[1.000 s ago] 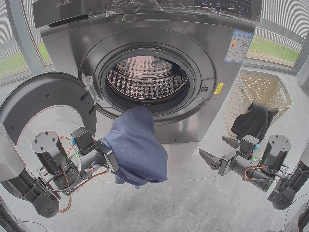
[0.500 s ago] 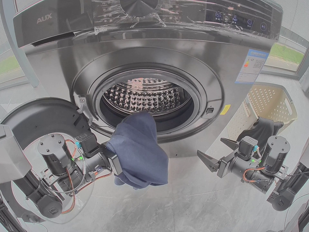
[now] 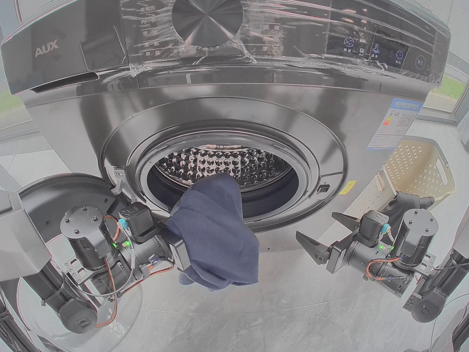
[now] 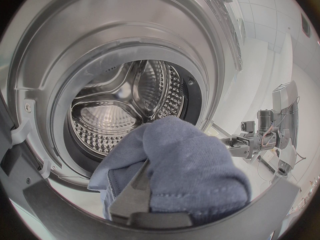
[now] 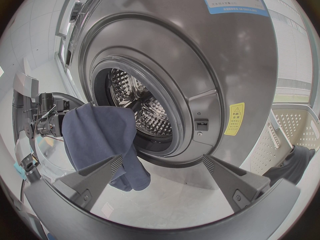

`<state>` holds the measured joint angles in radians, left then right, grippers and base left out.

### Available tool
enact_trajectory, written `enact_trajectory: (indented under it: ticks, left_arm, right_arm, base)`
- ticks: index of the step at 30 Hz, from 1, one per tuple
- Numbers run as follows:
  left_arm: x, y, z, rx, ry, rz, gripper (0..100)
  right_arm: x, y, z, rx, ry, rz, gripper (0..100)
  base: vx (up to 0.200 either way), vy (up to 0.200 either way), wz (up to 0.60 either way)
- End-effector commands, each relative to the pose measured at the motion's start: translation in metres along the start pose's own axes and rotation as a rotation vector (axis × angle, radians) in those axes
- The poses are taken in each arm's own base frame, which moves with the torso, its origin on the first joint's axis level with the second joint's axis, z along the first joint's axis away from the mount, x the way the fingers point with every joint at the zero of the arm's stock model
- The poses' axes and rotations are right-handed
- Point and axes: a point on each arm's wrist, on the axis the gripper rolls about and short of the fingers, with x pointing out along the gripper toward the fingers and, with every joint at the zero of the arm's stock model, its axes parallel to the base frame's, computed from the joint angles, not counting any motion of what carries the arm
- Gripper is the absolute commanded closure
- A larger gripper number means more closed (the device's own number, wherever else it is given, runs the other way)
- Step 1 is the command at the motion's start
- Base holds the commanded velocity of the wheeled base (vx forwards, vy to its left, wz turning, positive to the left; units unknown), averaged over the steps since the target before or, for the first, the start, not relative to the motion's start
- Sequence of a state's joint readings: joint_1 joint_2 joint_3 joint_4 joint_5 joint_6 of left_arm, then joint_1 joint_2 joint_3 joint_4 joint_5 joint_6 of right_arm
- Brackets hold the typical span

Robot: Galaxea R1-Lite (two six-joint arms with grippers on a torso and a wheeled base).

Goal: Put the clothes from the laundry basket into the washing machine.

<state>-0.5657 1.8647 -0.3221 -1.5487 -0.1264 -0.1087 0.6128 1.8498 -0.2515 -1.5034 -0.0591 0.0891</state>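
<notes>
Blue cloth hangs pinched in the left claw at the washing machine mouth (loading step); next, likely a push into the drum and release. Right claw gapes empty near the basket and its dark garment.

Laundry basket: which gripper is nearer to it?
Right. The right gripper, open, hangs just in front of the laundry basket. The left gripper holds the blue garment at the washing machine opening, well off to the basket's left.
</notes>
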Motion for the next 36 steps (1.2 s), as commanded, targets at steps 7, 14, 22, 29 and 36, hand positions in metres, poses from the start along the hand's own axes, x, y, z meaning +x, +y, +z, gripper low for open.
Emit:
enact_trajectory:
  ticks: [7, 14, 22, 29, 36]
  left_arm:
    - [0.001, 0.0, -0.001, -0.003, 0.002, -0.001, 100]
    - [0.004, 0.0, -0.006, -0.001, 0.018, -0.001, 100]
    - [0.016, -0.006, -0.006, 0.036, 0.0, 0.014, 100]
    - [0.063, -0.003, -0.017, 0.058, -0.036, 0.004, 100]
    - [0.113, 0.008, -0.041, 0.047, -0.061, 0.029, 100]
  right_arm:
    - [-0.001, 0.005, 0.0, 0.001, 0.002, 0.018, 0]
    - [-0.013, 0.019, -0.01, -0.011, 0.051, 0.08, 0]
    - [-0.024, 0.036, -0.016, -0.024, 0.085, 0.156, 0]
    - [-0.025, 0.04, -0.017, -0.024, 0.091, 0.174, 0]
    - [-0.028, 0.039, -0.017, -0.026, 0.09, 0.174, 0]
  base:
    - [0.0, -0.057, 0.0]
    - [0.0, 0.0, 0.0]
    - [0.0, 0.0, 0.0]
    - [0.0, 0.0, 0.0]
    - [0.0, 0.0, 0.0]
